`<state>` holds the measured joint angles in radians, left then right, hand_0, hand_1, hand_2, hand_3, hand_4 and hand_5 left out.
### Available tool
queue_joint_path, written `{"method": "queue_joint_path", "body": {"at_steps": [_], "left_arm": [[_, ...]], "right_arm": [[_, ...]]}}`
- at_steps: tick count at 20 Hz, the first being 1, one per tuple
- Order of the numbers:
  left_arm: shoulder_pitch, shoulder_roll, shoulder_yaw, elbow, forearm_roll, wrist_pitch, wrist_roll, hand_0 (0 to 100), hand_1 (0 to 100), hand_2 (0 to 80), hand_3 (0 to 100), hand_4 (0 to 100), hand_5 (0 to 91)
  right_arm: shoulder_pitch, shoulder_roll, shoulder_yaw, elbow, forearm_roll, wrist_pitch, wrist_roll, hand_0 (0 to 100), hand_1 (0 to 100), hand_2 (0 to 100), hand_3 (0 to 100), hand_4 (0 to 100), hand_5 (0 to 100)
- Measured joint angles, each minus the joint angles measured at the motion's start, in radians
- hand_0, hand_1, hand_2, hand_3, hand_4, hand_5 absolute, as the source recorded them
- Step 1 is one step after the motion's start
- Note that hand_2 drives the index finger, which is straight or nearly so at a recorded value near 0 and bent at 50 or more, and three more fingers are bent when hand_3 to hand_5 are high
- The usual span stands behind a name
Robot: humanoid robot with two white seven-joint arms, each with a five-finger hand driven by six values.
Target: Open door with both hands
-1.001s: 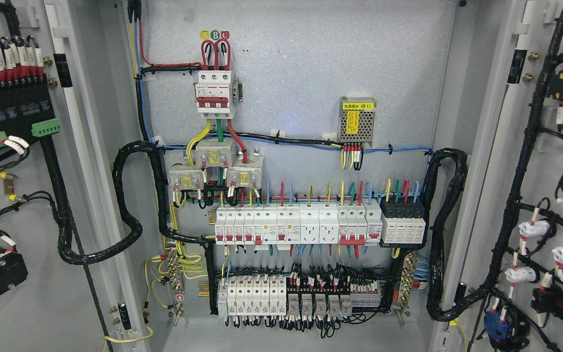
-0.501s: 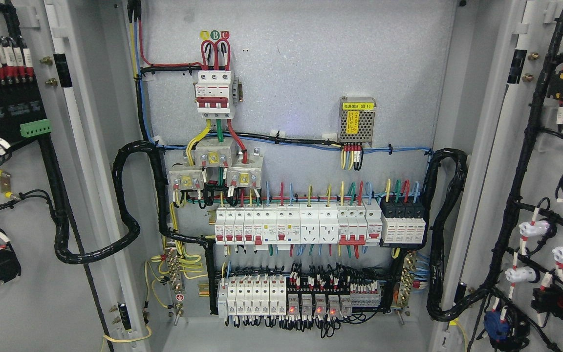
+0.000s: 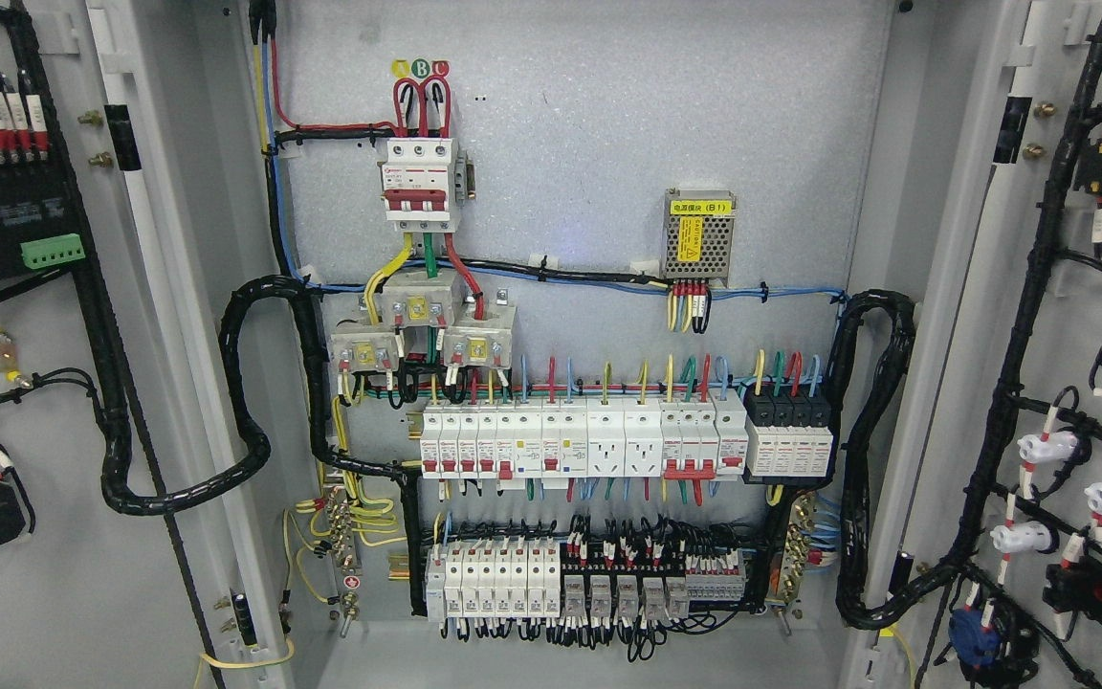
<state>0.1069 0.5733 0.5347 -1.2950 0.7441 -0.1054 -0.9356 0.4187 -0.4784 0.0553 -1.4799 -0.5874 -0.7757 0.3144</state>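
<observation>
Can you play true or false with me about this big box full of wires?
1. Both cabinet doors are swung open. True: the left door and the right door stand open, showing the wiring inside.
2. A robot hand is gripping the right door. False: no hand shows anywhere in the picture.
3. The three-pole breaker at the top has red loops of wire above it. True.
4. The small metal box with the yellow label sits at the very bottom of the cabinet. False: it is in the upper right part of the back panel.
5. A thick black cable bundle loops from the left door into the cabinet. True.
</observation>
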Motion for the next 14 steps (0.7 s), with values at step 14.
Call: {"method": "queue_joint_path", "body": {"at_steps": [14], "left_arm": [[-0.038,0.036,-0.002,0.059,-0.001,0.024,0.000,30,0,2.7,3,4,0.0]], "right_arm": [[-0.012,0.002,0.001,0.011,0.000,-0.002,0.001,22,0,0,0,0,0]]}}
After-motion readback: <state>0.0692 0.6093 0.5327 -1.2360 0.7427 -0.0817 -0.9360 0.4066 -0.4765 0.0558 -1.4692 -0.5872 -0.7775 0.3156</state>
